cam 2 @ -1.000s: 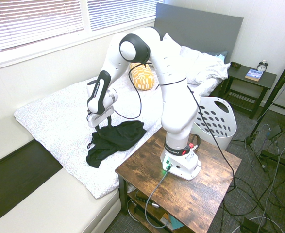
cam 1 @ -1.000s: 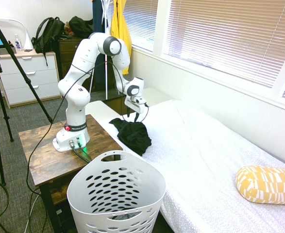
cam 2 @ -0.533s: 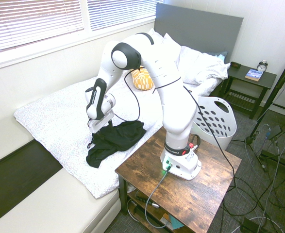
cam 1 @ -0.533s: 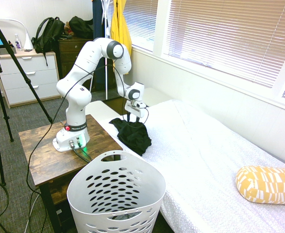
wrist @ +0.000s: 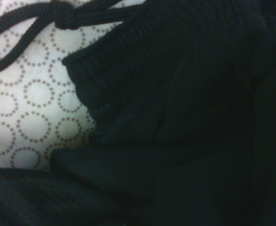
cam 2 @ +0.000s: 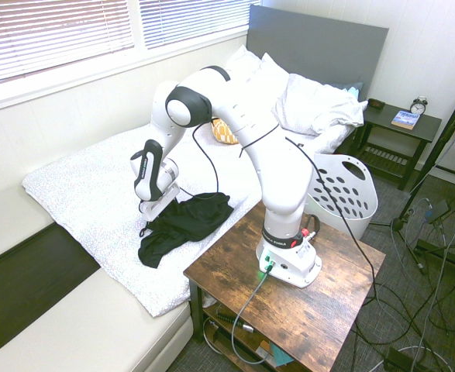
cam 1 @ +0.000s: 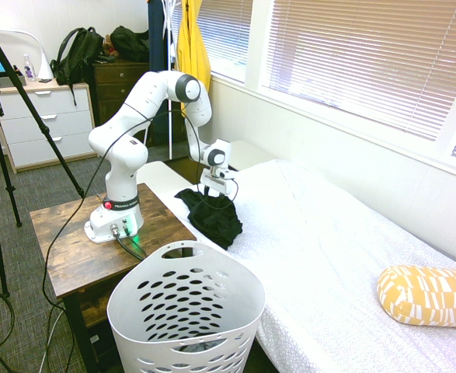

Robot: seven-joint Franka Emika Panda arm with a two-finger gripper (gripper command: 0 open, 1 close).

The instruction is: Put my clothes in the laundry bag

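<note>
The clothes (cam 1: 218, 219) are a crumpled black garment lying on the white patterned bed near its foot corner, also seen in the second exterior view (cam 2: 187, 220). My gripper (cam 1: 209, 196) (cam 2: 151, 214) has come down onto the garment's far edge, fingers spread open and pressed into the fabric, nothing lifted. The wrist view is filled with the dark fabric (wrist: 185, 117) and a black drawstring (wrist: 43, 19) over the dotted sheet. The laundry bag (cam 1: 185, 311) is a white holed basket standing on the floor beside the bed and the arm's table, also visible behind the arm (cam 2: 343, 194).
A wooden table (cam 1: 64, 241) bears the arm. A yellow pillow (cam 1: 426, 294) lies further up the bed, and white pillows (cam 2: 312, 101) sit by the headboard. A yellow garment (cam 1: 190, 39) hangs by the window; a black backpack (cam 1: 76, 54) rests on the dresser.
The arm has lowered and the gripper has dropped from just above the black garment down onto it. The garment and basket have not moved.
</note>
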